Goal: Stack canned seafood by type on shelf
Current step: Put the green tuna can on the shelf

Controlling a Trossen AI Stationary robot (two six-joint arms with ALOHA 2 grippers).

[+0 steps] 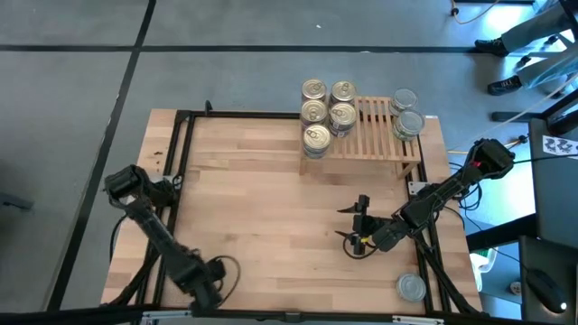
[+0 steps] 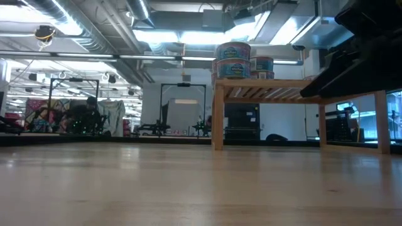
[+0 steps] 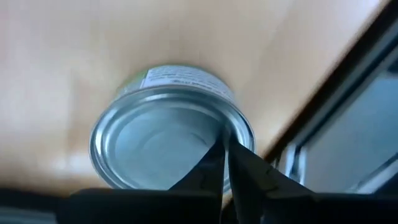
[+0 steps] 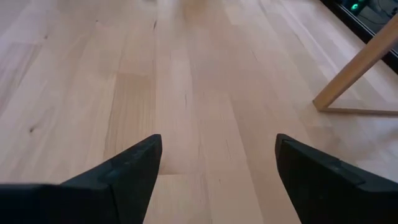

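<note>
On the tabletop [image 1: 262, 199] stands the shelf [image 1: 379, 135] with stacked tins [image 1: 325, 113]; one tin [image 1: 412, 287] lies at the near right corner. Our right tool [image 1: 354, 233] hovers apart; our left tool [image 3: 225, 171] is pinched together against a tin [image 3: 168, 143]. We judge tins stiff, slippery; grip the sides.

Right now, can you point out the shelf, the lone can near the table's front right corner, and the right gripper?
shelf [image 1: 375, 126]: high view, bare slats in the middle.
lone can [image 1: 412, 287]: high view, silver top.
right gripper [image 1: 351, 224]: high view, midway between its open fingertips.
</note>
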